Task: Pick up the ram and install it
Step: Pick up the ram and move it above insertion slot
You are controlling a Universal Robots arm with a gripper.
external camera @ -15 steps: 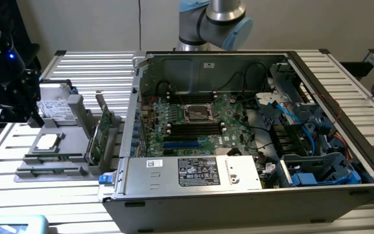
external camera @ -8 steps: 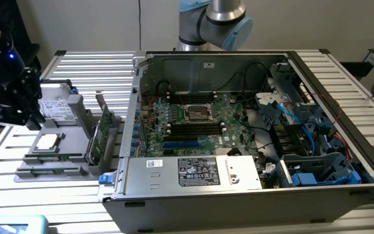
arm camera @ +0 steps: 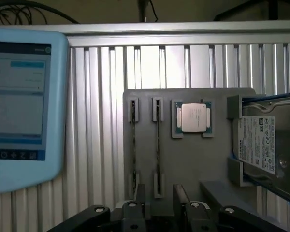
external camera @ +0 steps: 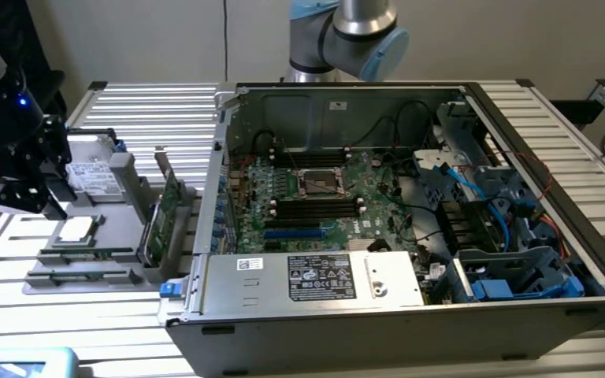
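Your black metal gripper (arm camera: 159, 191) hangs with fingers apart over the grey plastic tray (arm camera: 193, 159). I'd centre them squarely across the thin green circuit-board ram (arm camera: 158, 140) slotted edgewise in that tray.

Silver arm (external camera: 339, 31) w/ pale-blue joint caps, black end effector (arm camera: 159, 200) (blue LED, silver screws).

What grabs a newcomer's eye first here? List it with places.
The open computer case dominates the exterior view, its motherboard exposed. At that view's left, a gray holder carries ram sticks and a silver processor, with the open gripper close to one stick's end.
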